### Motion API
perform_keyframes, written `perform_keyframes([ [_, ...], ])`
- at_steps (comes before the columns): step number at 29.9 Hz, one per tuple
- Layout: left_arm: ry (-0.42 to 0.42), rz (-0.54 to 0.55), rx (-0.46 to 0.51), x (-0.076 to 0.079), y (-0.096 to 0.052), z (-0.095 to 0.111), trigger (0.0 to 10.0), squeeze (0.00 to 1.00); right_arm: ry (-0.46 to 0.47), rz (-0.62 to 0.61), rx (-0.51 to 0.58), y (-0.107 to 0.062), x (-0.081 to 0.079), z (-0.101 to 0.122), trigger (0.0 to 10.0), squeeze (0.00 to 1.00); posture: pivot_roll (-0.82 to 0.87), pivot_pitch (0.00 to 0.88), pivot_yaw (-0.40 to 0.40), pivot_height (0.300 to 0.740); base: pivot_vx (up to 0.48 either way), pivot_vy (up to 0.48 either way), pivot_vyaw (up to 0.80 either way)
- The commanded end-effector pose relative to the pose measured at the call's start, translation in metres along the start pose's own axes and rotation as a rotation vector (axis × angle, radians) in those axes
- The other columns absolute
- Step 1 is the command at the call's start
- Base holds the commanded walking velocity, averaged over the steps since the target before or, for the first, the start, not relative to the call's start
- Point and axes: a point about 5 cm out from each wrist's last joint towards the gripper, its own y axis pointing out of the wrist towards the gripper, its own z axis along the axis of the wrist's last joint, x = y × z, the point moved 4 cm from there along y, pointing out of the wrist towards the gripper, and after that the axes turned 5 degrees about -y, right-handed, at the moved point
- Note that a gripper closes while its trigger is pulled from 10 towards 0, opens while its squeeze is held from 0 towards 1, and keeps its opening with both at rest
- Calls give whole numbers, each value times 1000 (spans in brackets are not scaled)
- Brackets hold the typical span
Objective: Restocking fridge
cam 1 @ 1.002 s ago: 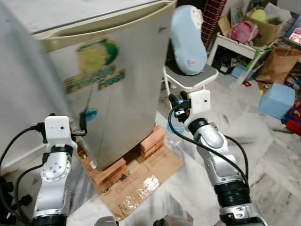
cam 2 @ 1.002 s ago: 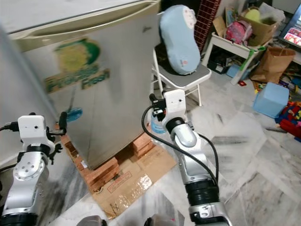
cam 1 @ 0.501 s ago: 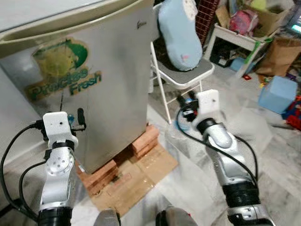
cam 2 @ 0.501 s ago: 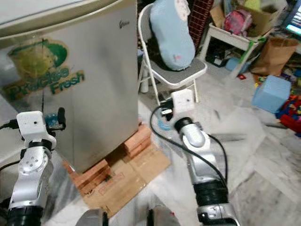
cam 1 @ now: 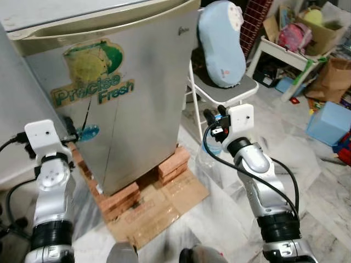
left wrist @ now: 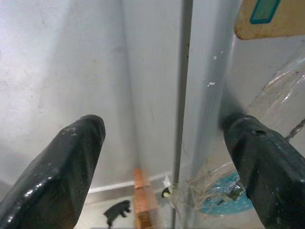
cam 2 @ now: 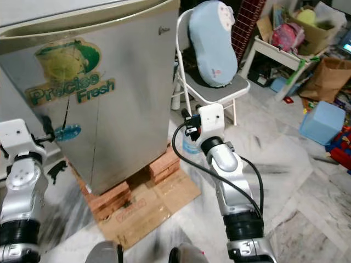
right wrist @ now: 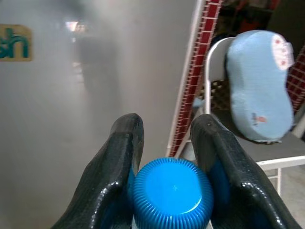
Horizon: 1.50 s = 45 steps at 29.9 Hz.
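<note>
Fridge (cam 1: 126,104) door closed, centre-left of frame. Right tool (right wrist: 167,157) clenched on blue-capped bottle (right wrist: 173,193), frame centre. Left tool (left wrist: 167,167) spread wide at door edge: hook seam squarely, pull slowly.

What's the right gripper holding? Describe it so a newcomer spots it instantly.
Start at the silver fridge on bricks. Just off its right corner, before the folding chair, the right gripper clamps a clear bottle. Its ribbed blue cap sets it apart.
</note>
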Motion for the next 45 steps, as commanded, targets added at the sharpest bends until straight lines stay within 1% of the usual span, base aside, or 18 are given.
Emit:
perform_keyframes([
  [1, -38, -17, -46, 4, 12, -2, 10000, 0, -16, -14, 34, -3, 5, 11, 10000, 0, 0, 115, -80, 740, 0, 0, 0],
  [5, -65, -124, -60, 25, 21, -1, 10000, 0, -26, -13, 34, -4, 6, 13, 10000, 0, -14, 114, -81, 740, 0, 0, 0],
  [11, -100, -224, -109, 39, 20, -9, 10000, 0, -30, -19, 35, -4, 9, 15, 10000, 0, -18, 115, -84, 740, 0, 0, 0],
  [15, -114, -272, -127, 43, 20, -13, 10000, 0, -30, -18, 33, -4, 7, 15, 10000, 0, -17, 115, -86, 740, 0, 0, 0],
  [21, -94, -280, -154, 39, 23, -19, 10000, 0, -32, -12, 30, -3, 5, 15, 10000, 0, -16, 109, -92, 740, 0, 0, 0],
  [23, -106, -306, -169, 42, 23, -21, 10000, 0, -33, -14, 31, -3, 6, 15, 10000, 0, -16, 106, -90, 740, 0, 0, 0],
  [27, -100, -475, -217, 72, 15, -28, 10000, 0, -36, -23, 29, -3, 8, 15, 10000, 0, -21, 100, -89, 740, 0, 0, 0],
  [28, -92, -587, -228, 93, 7, -29, 10000, 0, -42, -35, 26, -5, 10, 14, 10000, 0, -22, 98, -89, 740, 0, 0, 0],
  [29, -89, -627, -232, 100, 3, -29, 10000, 0, -46, -40, 25, -6, 11, 14, 10000, 0, -22, 97, -89, 740, 0, 0, 0],
  [30, -77, -726, -240, 117, -8, -31, 10000, 0, -59, -67, 21, -9, 15, 13, 10000, 0, -22, 97, -89, 740, 0, 0, 0],
  [31, -72, -768, -243, 124, -13, -31, 10000, 0, -61, -79, 18, -10, 17, 12, 10000, 0, -22, 97, -89, 740, 0, 0, 0],
  [32, -72, -768, -243, 124, -13, -31, 10000, 0, -61, -79, 18, -10, 17, 12, 10000, 0, -22, 97, -89, 740, 0, 0, 0],
  [34, -67, -922, -259, 146, -36, -34, 10000, 0, -91, -147, -6, -19, 29, 7, 10000, 0, -25, 92, -88, 740, 0, 0, 0],
  [36, -59, -1027, -268, 159, -53, -35, 10000, 0, -115, -205, -38, -26, 40, 1, 10000, 0, -28, 92, -89, 740, 0, 0, 0],
  [39, -58, -1064, -267, 164, -60, -34, 10000, 0, -119, -231, -54, -30, 44, -2, 10000, 0, -28, 92, -89, 740, 0, 0, 0],
  [40, -50, -1120, -250, 171, -74, -32, 10000, 0, -131, -290, -92, -38, 55, -9, 10000, 0, -31, 90, -85, 740, 0, 0, 0],
  [42, -55, -1164, -239, 177, -86, -29, 10000, 0, -126, -363, -137, -47, 67, -18, 10000, 0, -31, 90, -84, 740, 0, 0, 0],
  [45, -64, -1193, -212, 180, -97, -22, 10000, 0, -141, -432, -173, -55, 79, -24, 10000, 0, -30, 86, -77, 740, 0, 0, 0],
])
